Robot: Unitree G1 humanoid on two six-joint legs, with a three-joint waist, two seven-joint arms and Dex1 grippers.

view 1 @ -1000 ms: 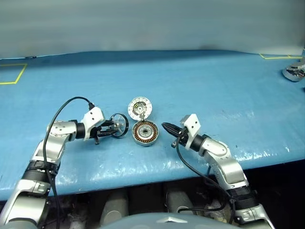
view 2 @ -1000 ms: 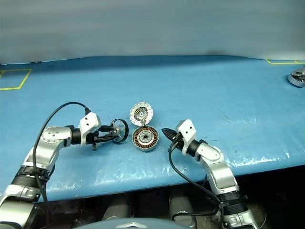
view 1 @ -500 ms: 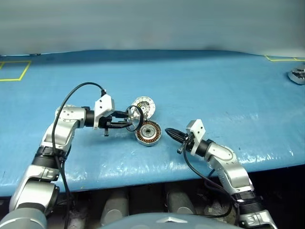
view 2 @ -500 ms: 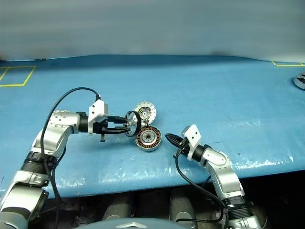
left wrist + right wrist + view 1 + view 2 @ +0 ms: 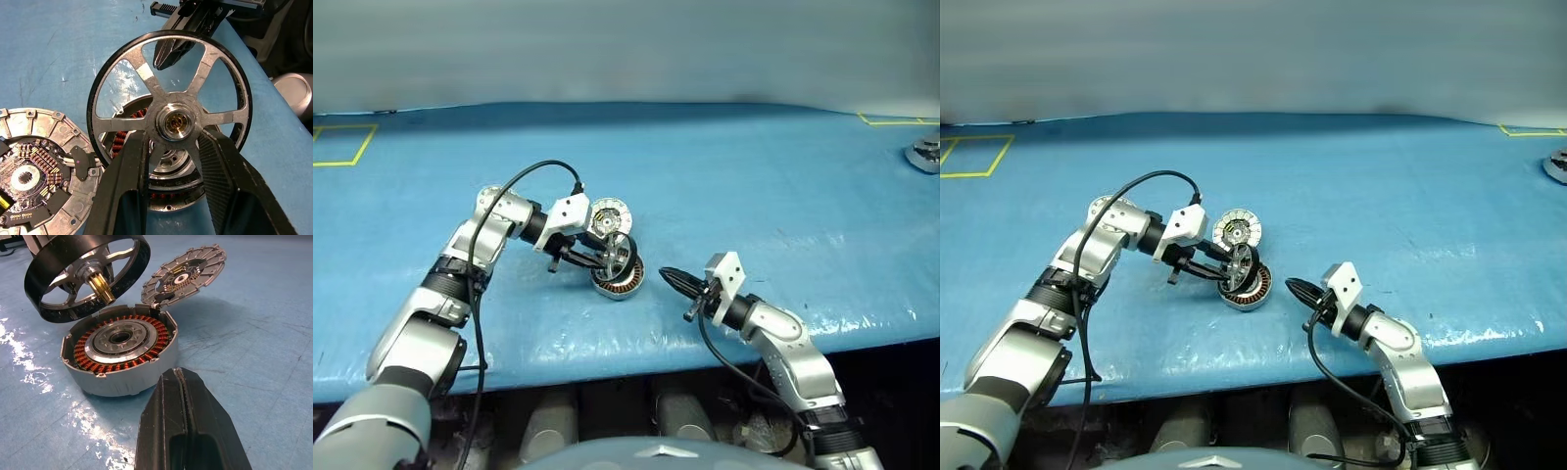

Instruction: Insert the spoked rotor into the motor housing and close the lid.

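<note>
Reaching in from the near left, the left arm bends at the elbow and angles its left gripper (image 5: pixel 607 260) downward toward the middle of the tabletop (image 5: pixel 754 176). Its two black fingers (image 5: pixel 124 181) are partly spread and pinch the hub of the spoked rotor (image 5: pixel 171 105), which hangs tilted just above the motor housing (image 5: pixel 120 350), not yet seated. Through the spokes you can see the copper windings underneath.

Over on the near right, the right arm lies low along the front edge, forearm nearly level, and the right gripper (image 5: pixel 674 279) points at the housing from close by without touching it. Its fingers are pressed fully together and carry nothing.

Counting up: one rotor, one housing, one lid (image 5: pixel 607 217). That lid stands propped open at the far side of the housing, touching its rim, circuit face toward the camera. One more metal part (image 5: pixel 924 155) sits well apart at the far right edge, too small to make out.

The tabletop is covered in a blue sheet, glossy and a bit wrinkled near the front edge, with yellow tape outlines (image 5: pixel 340 147) at the far left and far right corners. A plain grey wall (image 5: pixel 626 49) runs behind it.
</note>
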